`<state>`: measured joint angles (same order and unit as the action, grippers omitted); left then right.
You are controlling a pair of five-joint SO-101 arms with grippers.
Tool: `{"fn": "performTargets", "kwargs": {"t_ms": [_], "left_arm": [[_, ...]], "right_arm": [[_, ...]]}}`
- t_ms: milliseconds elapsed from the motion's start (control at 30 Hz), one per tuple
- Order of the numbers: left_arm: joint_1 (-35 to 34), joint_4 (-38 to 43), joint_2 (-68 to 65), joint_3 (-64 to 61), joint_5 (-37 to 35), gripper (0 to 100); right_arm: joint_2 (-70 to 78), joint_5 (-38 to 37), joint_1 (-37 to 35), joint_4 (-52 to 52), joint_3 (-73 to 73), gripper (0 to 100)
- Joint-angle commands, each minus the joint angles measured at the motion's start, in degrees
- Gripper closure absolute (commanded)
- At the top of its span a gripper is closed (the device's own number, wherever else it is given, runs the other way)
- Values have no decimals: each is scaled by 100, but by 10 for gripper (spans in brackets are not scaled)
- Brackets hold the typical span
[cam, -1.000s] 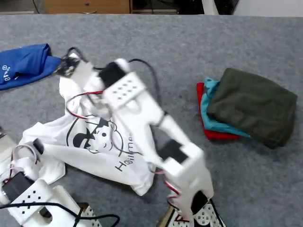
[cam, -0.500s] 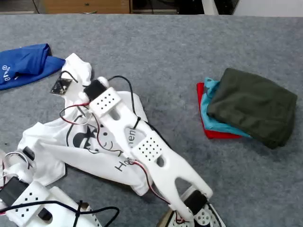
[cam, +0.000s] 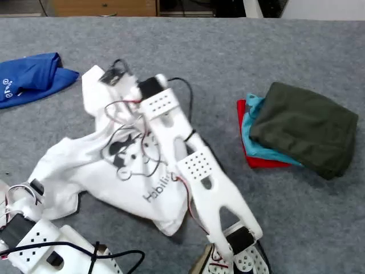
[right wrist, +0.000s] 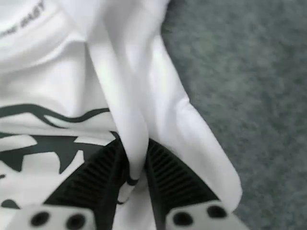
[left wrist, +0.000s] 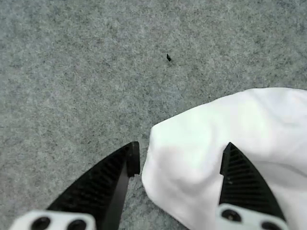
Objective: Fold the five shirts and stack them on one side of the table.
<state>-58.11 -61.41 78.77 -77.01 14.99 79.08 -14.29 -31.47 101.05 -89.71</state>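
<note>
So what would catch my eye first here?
A crumpled white shirt with a cartoon print sprawls in the middle, a fold of it pinched in the right gripper. In the high view, a neat stack of folded shirts sits at the right, dark green on top, and a blue shirt lies far left.

Soft, even light falls from overhead across the grey table [cam: 274, 51]. The right arm [cam: 199, 171] lays a faint shadow on the surface just beside it, and the folded stack [cam: 302, 128] a narrow dark one along its near edge. The white shirt [cam: 85, 165] glows brightest, its surface nearly washed out in the left wrist view and its folds shaded pale grey in the right.
</note>
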Motion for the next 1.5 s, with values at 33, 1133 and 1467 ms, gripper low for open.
{"fn": "performTargets", "kwargs": {"t_ms": [33, 1133, 1467], "left_arm": [[-26, 26, 48, 26, -18, 726], [5336, -1196, -884, 1459, -949, 721], [6884, -2242, -4637, 4158, -1424, 725]], "right_arm": [[-655, 334, 901, 123, -31, 995], [-119, 1451, 2273, -765, 31, 994], [-119, 1486, 2378, -756, 31, 994]]}}
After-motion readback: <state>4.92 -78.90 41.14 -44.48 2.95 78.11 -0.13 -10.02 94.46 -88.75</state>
